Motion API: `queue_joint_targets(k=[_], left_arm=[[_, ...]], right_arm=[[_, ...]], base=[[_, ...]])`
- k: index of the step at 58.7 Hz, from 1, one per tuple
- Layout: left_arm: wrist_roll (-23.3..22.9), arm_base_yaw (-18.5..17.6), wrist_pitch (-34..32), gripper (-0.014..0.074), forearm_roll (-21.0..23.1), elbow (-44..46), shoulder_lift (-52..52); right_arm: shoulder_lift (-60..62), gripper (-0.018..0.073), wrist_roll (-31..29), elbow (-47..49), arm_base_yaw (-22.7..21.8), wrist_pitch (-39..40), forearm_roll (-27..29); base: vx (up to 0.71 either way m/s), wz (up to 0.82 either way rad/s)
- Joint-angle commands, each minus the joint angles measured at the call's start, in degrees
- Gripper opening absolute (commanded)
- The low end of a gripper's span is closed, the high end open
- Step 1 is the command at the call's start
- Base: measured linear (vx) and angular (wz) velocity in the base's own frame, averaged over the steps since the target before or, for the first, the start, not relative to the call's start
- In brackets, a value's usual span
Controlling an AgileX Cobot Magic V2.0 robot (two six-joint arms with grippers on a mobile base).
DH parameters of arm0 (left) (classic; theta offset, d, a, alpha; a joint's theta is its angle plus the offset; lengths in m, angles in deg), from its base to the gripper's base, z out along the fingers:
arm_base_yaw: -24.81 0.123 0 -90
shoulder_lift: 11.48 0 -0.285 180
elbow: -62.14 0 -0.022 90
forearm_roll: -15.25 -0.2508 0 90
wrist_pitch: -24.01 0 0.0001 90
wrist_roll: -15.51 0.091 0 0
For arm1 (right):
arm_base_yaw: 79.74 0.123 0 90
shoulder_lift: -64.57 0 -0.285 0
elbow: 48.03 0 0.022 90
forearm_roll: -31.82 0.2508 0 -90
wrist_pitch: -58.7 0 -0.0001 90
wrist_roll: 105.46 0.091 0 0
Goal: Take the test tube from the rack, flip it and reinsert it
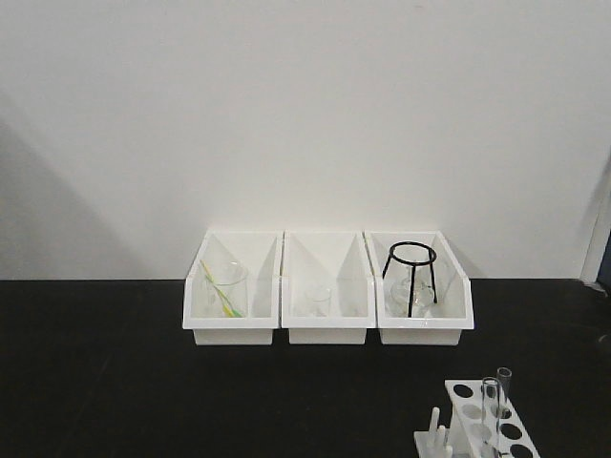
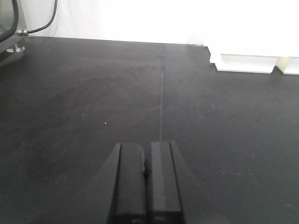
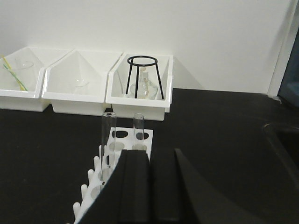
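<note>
rack [image 3: 132,139] with two test tubes [image 3: 108,140] is seen on a black table [image 1: 115,382]

three white storage bins [image 1: 329,332] are lined along the wall. the rack is placed in front of the right bin, and both tubes are held upright in its holes. the left gripper [image 2: 147,186] and the right gripper [image 3: 149,186] are pressed closed, with nothing gripped.

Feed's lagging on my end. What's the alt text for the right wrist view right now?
The right tool, shut and empty, is poised close to a white rack on a black table. Two clear test tubes stand upright in the rack, the left tube and the right tube. Three white bins line the wall behind; the rightmost holds a black ring stand.
</note>
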Motion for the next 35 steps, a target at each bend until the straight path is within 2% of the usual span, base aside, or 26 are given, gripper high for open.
queue_joint_targets(k=[1,8,21,28,35], left_arm=[[0.0,-0.4,-5.0,-0.0006,0.3,0.0,-0.6],[0.0,-0.4,-5.0,-0.0006,0.3,0.0,-0.6],[0.0,-0.4,-5.0,-0.0006,0.3,0.0,-0.6],[0.0,-0.4,-5.0,-0.0006,0.3,0.0,-0.6],[0.0,-0.4,-5.0,-0.0006,0.3,0.0,-0.6]], right_arm=[[-2.2,0.0069,-0.3,2.1,0.0,6.4,-0.3],[-4.7,0.0146,-0.3,2.1,0.0,6.9,-0.3],[-9.4,0.0379,-0.3,2.1,0.0,7.2,-0.2],[-13.6,0.0472,-0.3,2.1,0.0,11.3,-1.0],[-19.1,0.051,0.5,2.1,0.0,18.5,-4.0]], base=[[0.0,0.0],[0.0,0.0],[0.0,0.0],[0.0,0.0],[0.0,0.0]])
